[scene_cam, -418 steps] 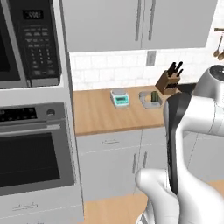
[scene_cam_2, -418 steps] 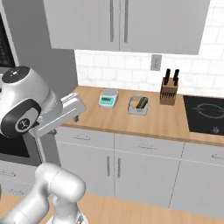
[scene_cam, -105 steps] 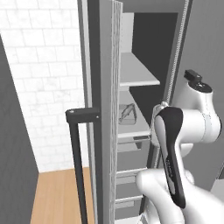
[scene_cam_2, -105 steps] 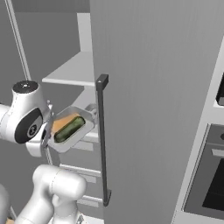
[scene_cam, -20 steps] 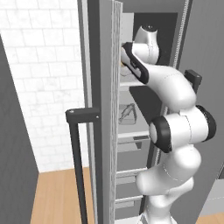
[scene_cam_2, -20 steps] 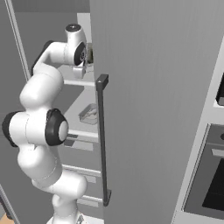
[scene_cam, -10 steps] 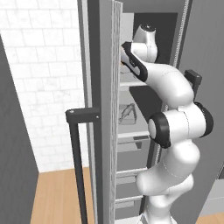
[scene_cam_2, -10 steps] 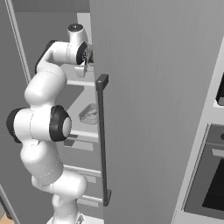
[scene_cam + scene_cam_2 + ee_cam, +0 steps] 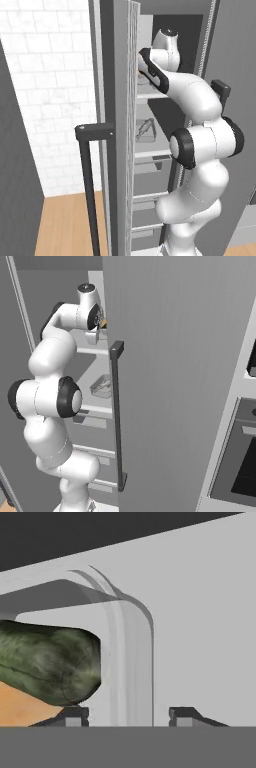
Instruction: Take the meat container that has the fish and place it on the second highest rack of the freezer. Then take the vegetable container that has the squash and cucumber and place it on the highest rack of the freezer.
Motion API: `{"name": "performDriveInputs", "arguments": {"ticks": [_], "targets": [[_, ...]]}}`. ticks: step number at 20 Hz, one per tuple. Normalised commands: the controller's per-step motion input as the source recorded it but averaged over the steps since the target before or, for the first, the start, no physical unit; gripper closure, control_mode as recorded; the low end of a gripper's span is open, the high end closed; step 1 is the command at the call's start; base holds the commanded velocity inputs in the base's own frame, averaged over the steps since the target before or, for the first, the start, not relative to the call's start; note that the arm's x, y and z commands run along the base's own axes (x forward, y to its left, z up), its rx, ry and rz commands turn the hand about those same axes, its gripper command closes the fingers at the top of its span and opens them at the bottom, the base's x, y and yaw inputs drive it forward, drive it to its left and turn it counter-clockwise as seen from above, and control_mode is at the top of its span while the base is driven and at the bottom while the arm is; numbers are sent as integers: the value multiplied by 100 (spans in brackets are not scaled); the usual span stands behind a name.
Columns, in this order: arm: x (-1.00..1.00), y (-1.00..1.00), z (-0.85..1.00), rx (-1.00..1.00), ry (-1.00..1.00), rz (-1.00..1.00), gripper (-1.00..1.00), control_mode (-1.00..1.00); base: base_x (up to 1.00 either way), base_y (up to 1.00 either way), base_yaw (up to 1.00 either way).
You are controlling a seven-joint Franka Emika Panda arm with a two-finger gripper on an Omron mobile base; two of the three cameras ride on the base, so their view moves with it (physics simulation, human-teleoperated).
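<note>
Tall narrow grey freezer [image 9: 117, 60], door swung open, black bar handle toward the base. White arm reaches up into it, forearm angled to the flat pale-grey highest rack [image 9: 92, 349]. Clear plastic vegetable container [image 9: 132, 662] sits on that rack near its front edge; its rim wall stands between the pincer [image 9: 129, 714] tips, which are parted, neither visibly pressing it. Dark green cucumber [image 9: 47, 662] lies crosswise left of the pincer, orange-tan squash [image 9: 22, 707] beneath it. Fish container [image 9: 145, 129] on the shelf below. Withdrawal likely straight back.
</note>
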Motion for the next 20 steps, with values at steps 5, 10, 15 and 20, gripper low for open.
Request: {"name": "performDriveInputs", "arguments": {"ticks": [5,10,15,20], "targets": [[-34,0,1,0,-7,0,-100,-100,0,0,0],[-98,0,3,0,-29,-2,-100,-100,0,0,0],[-100,0,15,1,-37,0,-100,-100,0,0,0],[-100,3,89,4,-1,-6,-100,-100,0,0,0]]}}
